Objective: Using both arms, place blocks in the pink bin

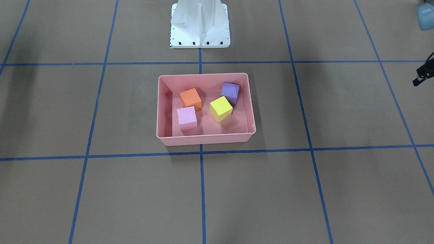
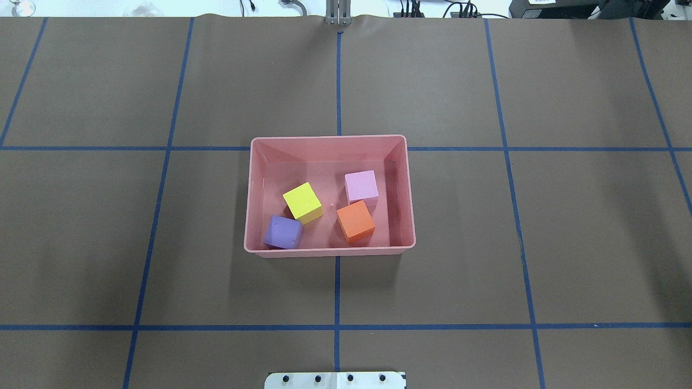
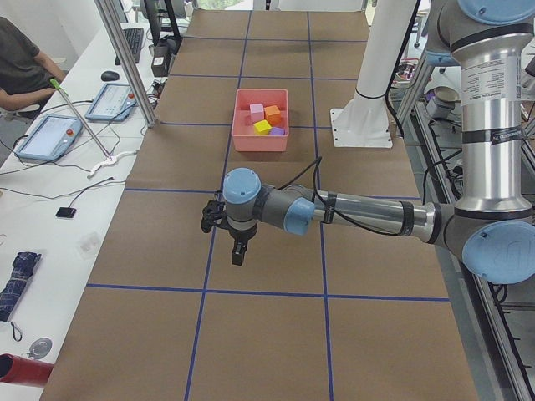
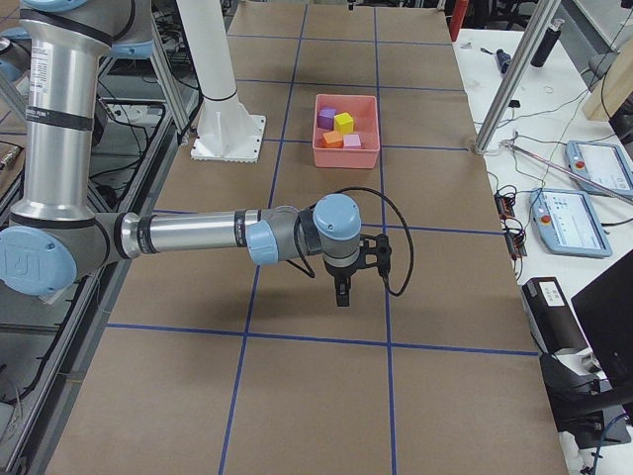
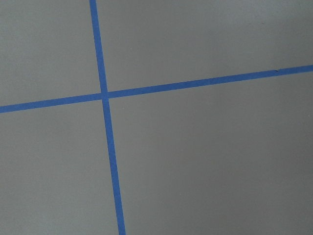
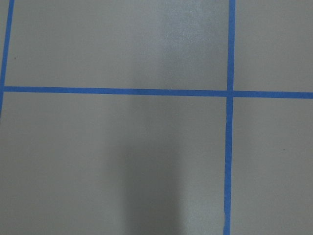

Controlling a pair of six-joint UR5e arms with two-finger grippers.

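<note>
Blocks [image 2: 303, 201] in pink bin [image 2: 328, 138]; left hand [image 3: 238, 253], right hand [image 4: 341, 294] distant, open/closed cannot tell

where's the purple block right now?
Overhead view: the purple block sits inside the pink bin, in its near-left corner, just beside the yellow block.

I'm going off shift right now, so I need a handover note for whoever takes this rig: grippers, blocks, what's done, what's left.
Grippers: the left gripper and the right gripper each hang over bare table, well away from the pink bin. Whether they are open or shut cannot be told.
Blocks: the pink block, orange block, yellow-green block and purple block all lie inside the bin.
Done: all four blocks placed.
Left: apparently nothing to place.
</note>
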